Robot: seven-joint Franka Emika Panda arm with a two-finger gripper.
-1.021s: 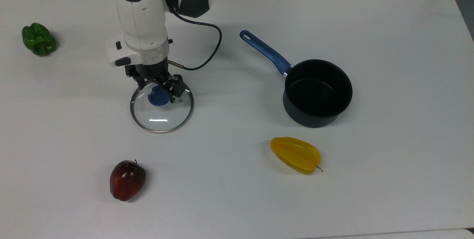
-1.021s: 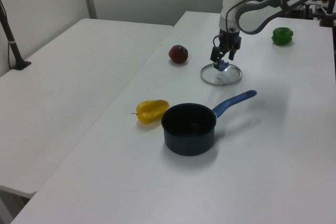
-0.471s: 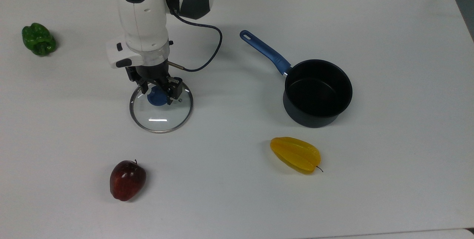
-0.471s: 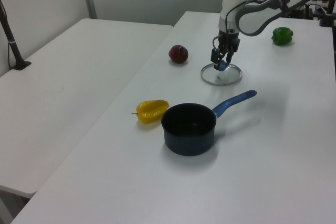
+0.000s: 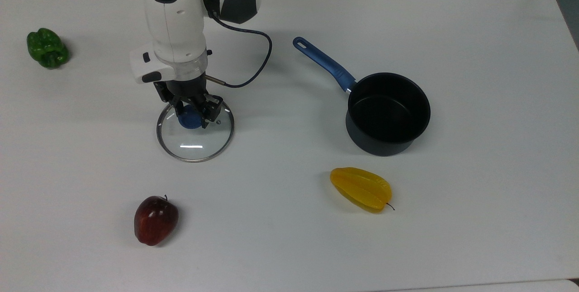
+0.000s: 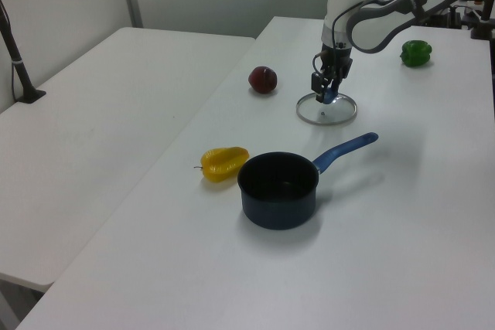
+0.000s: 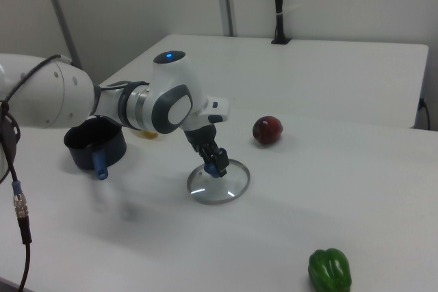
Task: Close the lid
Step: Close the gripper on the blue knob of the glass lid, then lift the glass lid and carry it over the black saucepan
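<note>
Glossy red apple (image 5: 155, 220) and waxy yellow starfruit (image 5: 361, 189) nearest in the top view. Flat round glass lid (image 5: 195, 138), metal rim, on white table (image 5: 475, 102), left of black saucepan (image 5: 388, 113). Pincer (image 5: 193, 112) partly open around blue knob (image 5: 189, 120). Green pepper (image 5: 47, 48) far left.

The pincer (image 5: 192, 113) points straight down, fingers well apart.

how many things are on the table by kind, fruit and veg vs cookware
fruit and veg: 3 — apple, green pepper, yellow star fruit
cookware: 2 — black saucepan, glass lid
total: 5
</note>
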